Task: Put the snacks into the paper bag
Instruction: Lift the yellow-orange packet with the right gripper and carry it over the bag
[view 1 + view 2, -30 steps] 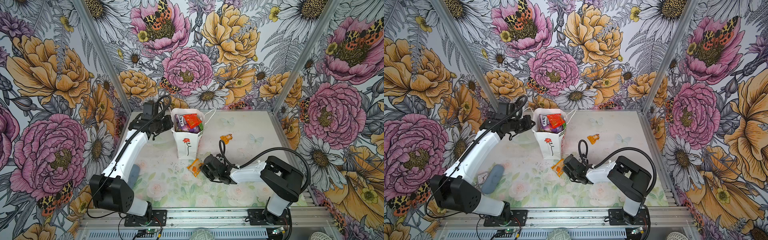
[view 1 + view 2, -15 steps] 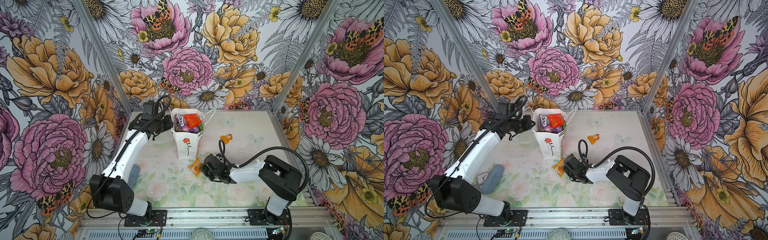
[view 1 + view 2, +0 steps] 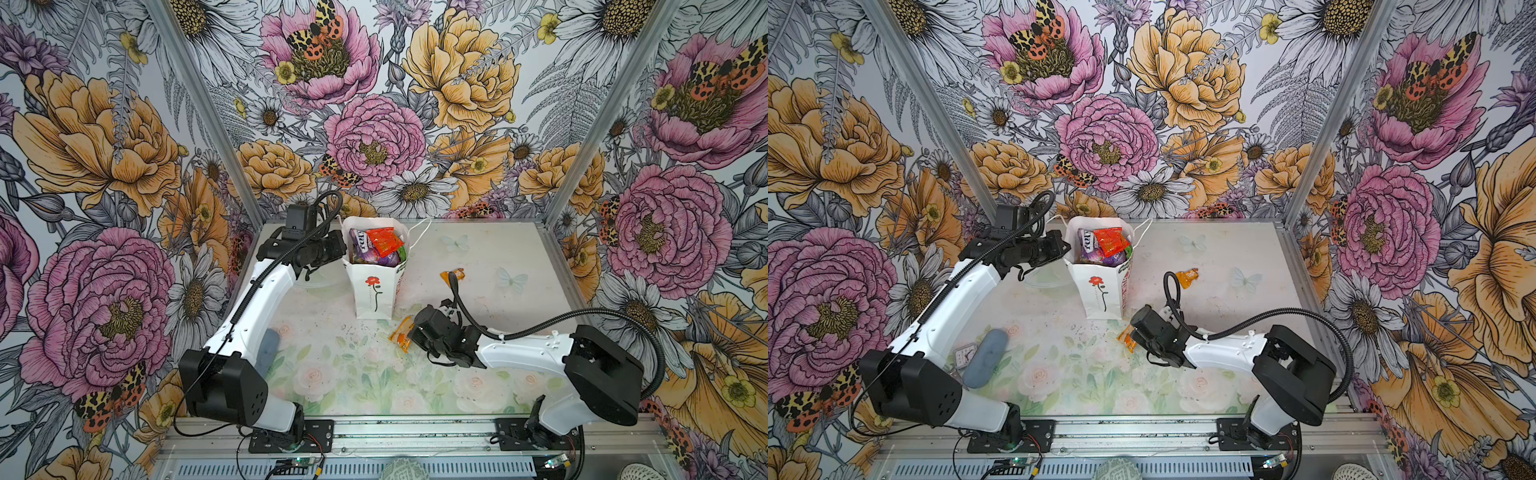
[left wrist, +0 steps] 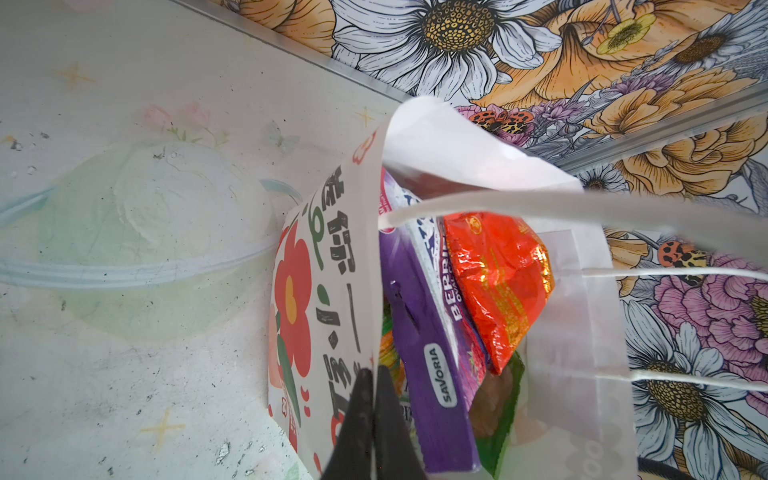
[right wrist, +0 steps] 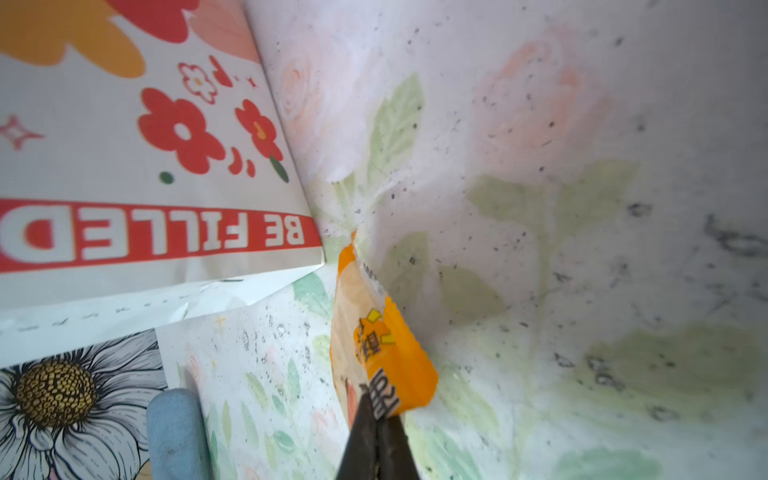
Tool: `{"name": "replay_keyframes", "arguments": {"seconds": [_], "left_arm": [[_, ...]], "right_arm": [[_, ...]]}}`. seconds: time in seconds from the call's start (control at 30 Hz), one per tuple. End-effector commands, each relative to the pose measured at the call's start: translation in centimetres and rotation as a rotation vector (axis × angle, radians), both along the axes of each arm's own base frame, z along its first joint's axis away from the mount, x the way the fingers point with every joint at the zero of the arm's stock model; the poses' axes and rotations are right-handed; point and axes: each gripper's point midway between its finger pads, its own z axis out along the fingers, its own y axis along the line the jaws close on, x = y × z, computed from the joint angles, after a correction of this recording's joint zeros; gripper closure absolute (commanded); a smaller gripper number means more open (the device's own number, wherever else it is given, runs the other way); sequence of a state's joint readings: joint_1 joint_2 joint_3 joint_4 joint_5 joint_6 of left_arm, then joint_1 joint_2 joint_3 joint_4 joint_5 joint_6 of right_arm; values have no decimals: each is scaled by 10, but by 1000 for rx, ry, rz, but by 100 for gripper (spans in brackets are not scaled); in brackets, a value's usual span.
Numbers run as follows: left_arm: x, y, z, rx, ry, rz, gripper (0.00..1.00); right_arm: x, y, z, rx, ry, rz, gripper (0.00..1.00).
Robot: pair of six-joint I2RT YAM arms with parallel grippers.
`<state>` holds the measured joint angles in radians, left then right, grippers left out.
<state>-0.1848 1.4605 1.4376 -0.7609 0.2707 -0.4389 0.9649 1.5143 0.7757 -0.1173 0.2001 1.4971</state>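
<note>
Floral tabletop [image 5: 582, 124]: right end effector [image 5: 376, 411] pinches a glossy orange packet [image 5: 374, 332]; left end effector [image 4: 372, 374] clamps white paper bag [image 4: 316, 291] rim.

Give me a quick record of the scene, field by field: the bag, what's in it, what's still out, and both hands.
bag: paper bag, upright, open
inside: red packet, purple pouch, more beneath
still out: loose orange packet lying on the table
left hand: shut on the bag's rim
right hand: shut on small orange packet beside the bag's base
</note>
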Motion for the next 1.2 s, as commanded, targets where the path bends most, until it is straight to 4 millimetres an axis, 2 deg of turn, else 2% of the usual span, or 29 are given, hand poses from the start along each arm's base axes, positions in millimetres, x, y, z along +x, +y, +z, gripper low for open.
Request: {"name": "replay_keyframes", "arguments": {"seconds": [0.0, 0.27, 0.43, 0.63, 0.77, 0.97, 1.17], "left_arm": [[-2, 4, 27, -2, -95, 0, 97], [-1, 4, 25, -3, -87, -2, 97], [-1, 4, 24, -1, -87, -1, 97], [0, 5, 23, 1, -85, 2, 97], [0, 4, 22, -2, -82, -3, 97], [1, 4, 22, 0, -80, -1, 97], [0, 3, 23, -2, -83, -3, 97]], "right_arm": [[10, -7, 31, -49, -111, -17, 100], [10, -19, 88, -75, -264, -31, 100], [3, -20, 124, -93, -338, -7, 100], [4, -19, 165, -68, -418, -6, 100], [7, -18, 187, -52, -459, -10, 100], [17, -10, 247, -65, -588, 36, 100], [35, -1, 288, -61, -657, 75, 100]]}}
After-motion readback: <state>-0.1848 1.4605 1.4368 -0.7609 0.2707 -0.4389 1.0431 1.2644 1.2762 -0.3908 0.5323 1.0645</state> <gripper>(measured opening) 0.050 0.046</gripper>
